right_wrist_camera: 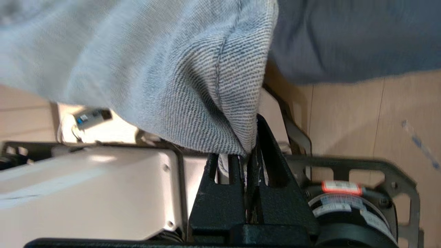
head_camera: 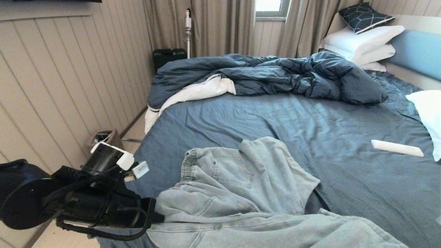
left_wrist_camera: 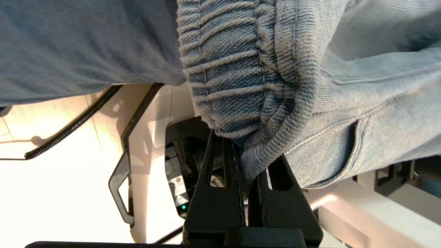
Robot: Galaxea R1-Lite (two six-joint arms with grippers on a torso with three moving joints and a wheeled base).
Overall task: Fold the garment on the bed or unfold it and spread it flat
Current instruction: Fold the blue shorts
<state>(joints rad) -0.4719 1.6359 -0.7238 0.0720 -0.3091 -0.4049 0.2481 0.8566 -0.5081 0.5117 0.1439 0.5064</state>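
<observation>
Denim-look shorts [head_camera: 241,193], pale blue, at the near edge of the bed [head_camera: 275,113], held by both grippers.
Left gripper [left_wrist_camera: 246,162]: jaws clenched on the gathered elastic waistband, at the garment's left corner over the bed's edge. Right gripper [right_wrist_camera: 249,155]: jaws clamped on a stitched fabric edge; out of sight in the head view. One leg lies folded up over the seat. Behind: rumpled dark blue duvet [head_camera: 275,75], white pillows [head_camera: 365,41], white remote [head_camera: 396,148] on the sheet.
</observation>
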